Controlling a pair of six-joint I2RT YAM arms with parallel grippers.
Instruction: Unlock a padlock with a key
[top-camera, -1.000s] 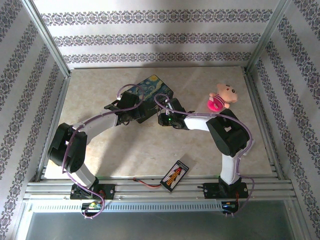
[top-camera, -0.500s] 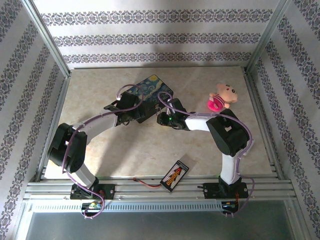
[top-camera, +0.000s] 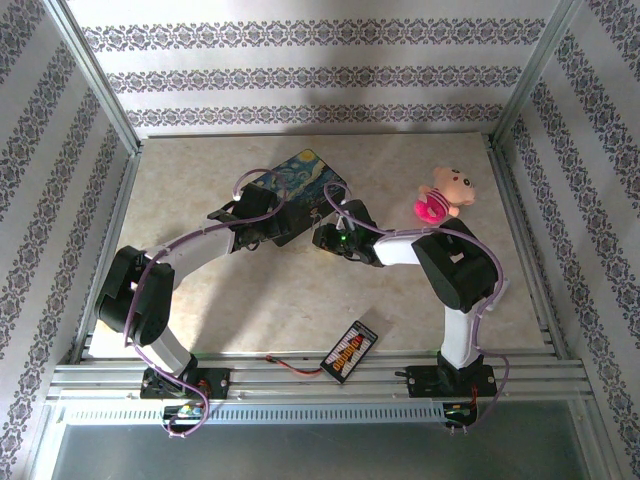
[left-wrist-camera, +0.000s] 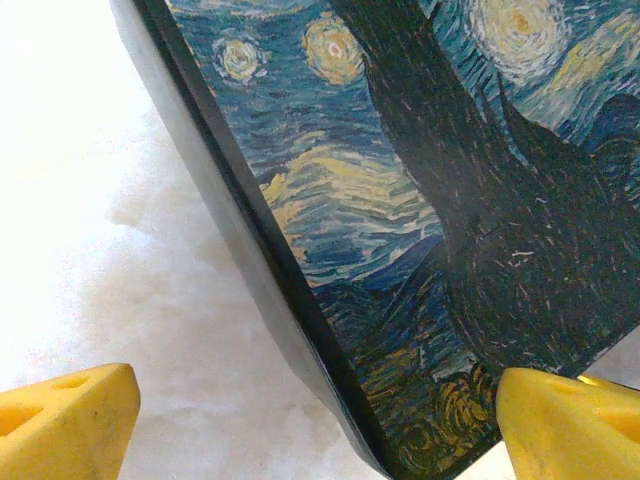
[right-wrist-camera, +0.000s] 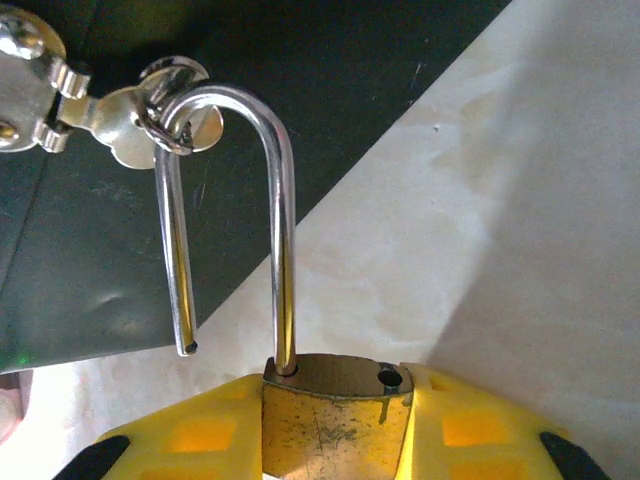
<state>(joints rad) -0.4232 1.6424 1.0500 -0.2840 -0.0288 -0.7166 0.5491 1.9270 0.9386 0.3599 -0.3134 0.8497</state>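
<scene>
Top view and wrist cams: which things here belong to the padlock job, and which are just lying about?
Job: padlock, one shackle leg out of its body, held in the right gripper; painted box, whose hasp ring the shackle hooks; open left gripper at the box's corner.
Lying about: pink plush toy; black strip with coloured marks.

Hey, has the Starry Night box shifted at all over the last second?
No. The painted box keeps the same place and angle, its far corner equally near the back edge of the table.
</scene>
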